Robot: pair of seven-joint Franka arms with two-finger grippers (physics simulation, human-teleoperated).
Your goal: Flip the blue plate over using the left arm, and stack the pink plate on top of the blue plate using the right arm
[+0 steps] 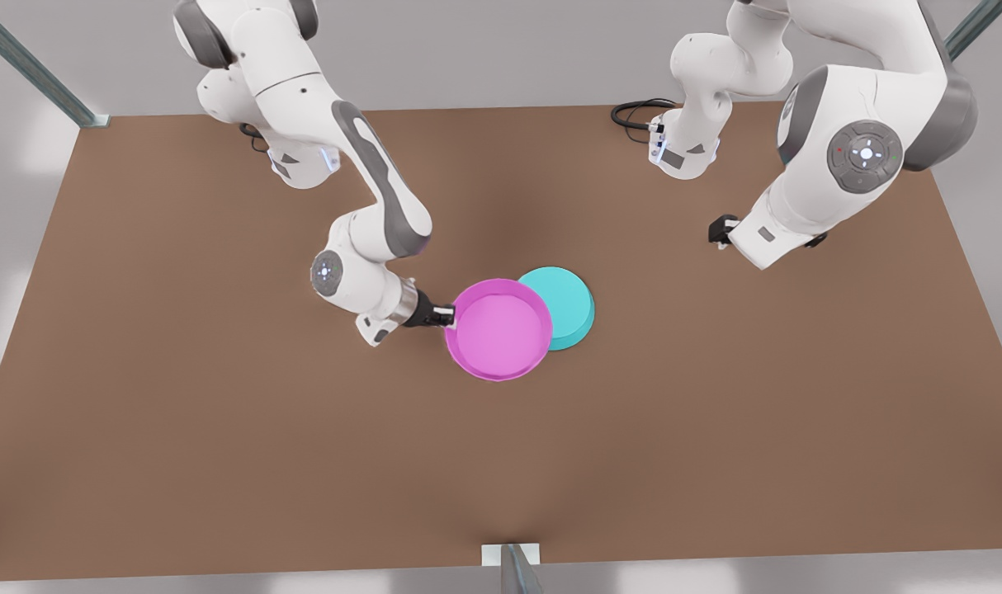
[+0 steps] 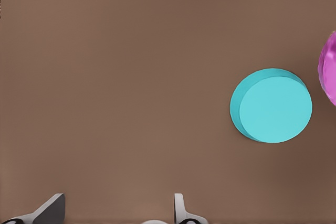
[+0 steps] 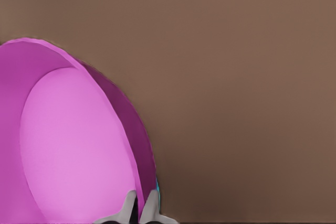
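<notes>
Pink plate [image 1: 501, 330] is hanging above mid-counter [image 1: 220, 429], overlapping the upside-down blue plate [image 1: 569, 304] at its 2 o'clock. Right gripper [image 1: 446, 315] is pinching its 9 o'clock rim; left gripper [image 1: 720, 231], fingers spread, is waiting at 3 o'clock.

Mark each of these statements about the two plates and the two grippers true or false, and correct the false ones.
1. The blue plate lies upside down, flat base up. True.
2. The right gripper pinches the pink plate by its rim. True.
3. The pink plate is turned base up. False: its lighter inside faces up.
4. The left gripper holds the blue plate. False: its fingers are open, well away from that plate.
5. In the front view the pink plate overlaps the blue plate's edge. True.
</notes>
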